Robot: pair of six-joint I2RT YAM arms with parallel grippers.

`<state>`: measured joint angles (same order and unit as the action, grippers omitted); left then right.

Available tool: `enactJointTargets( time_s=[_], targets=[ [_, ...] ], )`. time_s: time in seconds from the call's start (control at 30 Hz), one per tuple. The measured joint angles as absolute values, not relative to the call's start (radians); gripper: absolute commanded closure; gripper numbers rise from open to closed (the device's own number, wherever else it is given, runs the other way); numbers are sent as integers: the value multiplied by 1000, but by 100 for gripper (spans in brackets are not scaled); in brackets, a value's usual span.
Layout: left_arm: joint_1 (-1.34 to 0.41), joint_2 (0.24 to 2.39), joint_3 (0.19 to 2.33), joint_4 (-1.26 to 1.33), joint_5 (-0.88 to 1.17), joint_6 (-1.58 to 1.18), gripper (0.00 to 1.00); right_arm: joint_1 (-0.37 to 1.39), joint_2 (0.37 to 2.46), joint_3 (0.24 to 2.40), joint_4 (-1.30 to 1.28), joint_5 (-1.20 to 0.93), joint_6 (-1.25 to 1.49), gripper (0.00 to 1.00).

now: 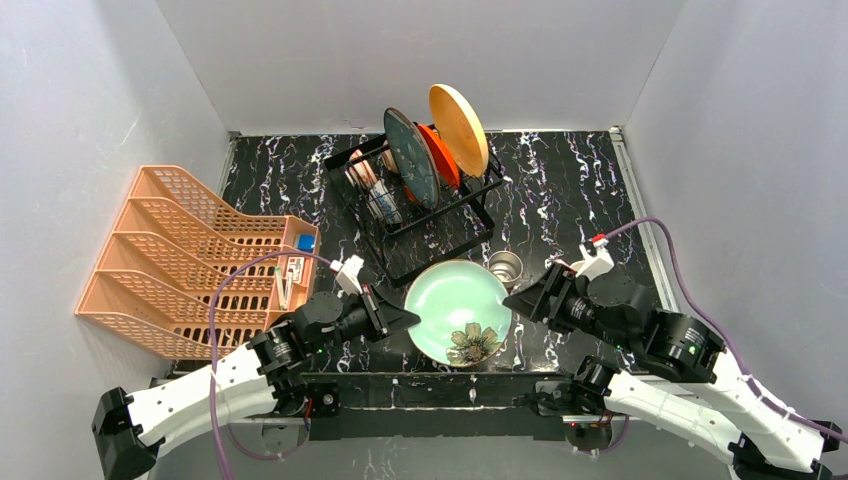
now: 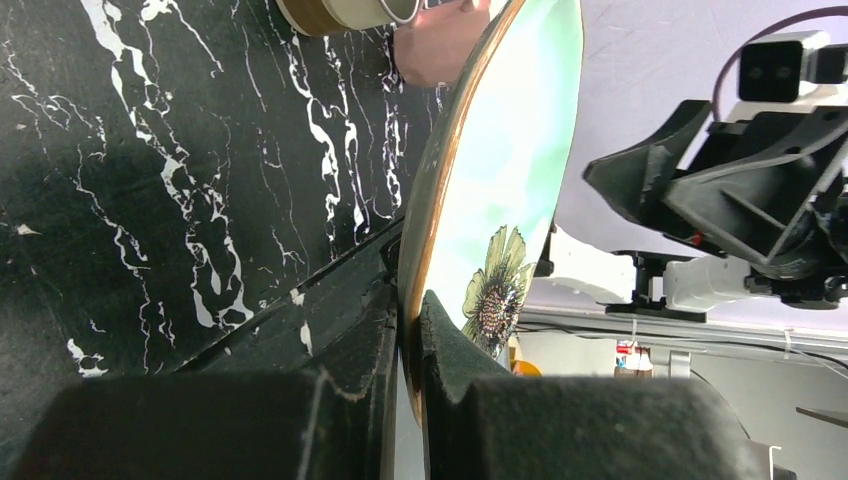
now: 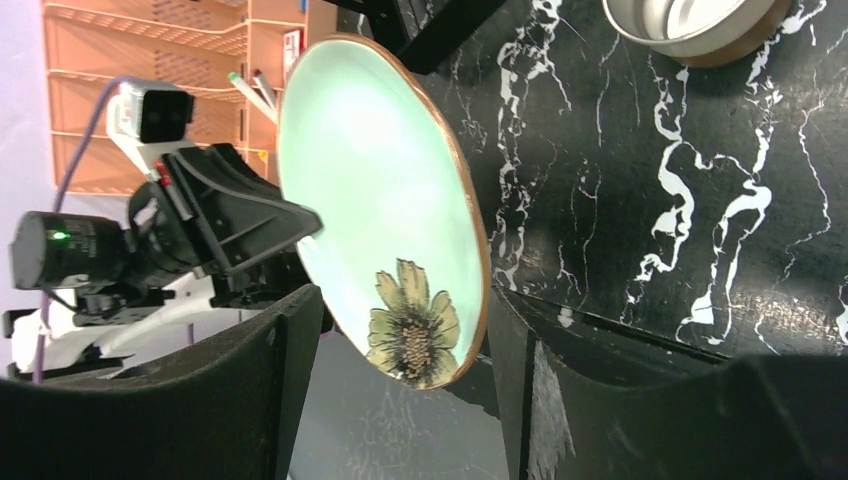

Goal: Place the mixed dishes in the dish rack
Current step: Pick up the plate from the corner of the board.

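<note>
A pale green plate with a painted flower hangs just above the table's front edge. My left gripper is shut on its left rim; in the left wrist view both pads of that gripper press the plate's brown edge. My right gripper stands open at the right rim. In the right wrist view its jaws straddle the flowered end of the plate with gaps on both sides. The black wire dish rack holds a yellow plate, a red-orange plate, a dark grey-green plate and small bowls.
A steel cup stands upright on the marble table just behind the green plate, between it and the dish rack. An orange plastic lattice rack sits at the left. Grey walls close the table on three sides.
</note>
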<state>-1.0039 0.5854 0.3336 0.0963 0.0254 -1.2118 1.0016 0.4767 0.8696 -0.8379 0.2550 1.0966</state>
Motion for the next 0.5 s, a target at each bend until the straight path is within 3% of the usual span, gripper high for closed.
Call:
enactJointTargets(
  time_s=[0.27, 0.5],
  targets=[
    [-1004, 581, 348, 122, 40, -1221, 100, 1002, 477, 809, -826, 227, 1099, 34],
    [-1003, 588, 348, 197, 72, -1248, 100, 1002, 472, 760, -716, 163, 1104, 47]
  ],
)
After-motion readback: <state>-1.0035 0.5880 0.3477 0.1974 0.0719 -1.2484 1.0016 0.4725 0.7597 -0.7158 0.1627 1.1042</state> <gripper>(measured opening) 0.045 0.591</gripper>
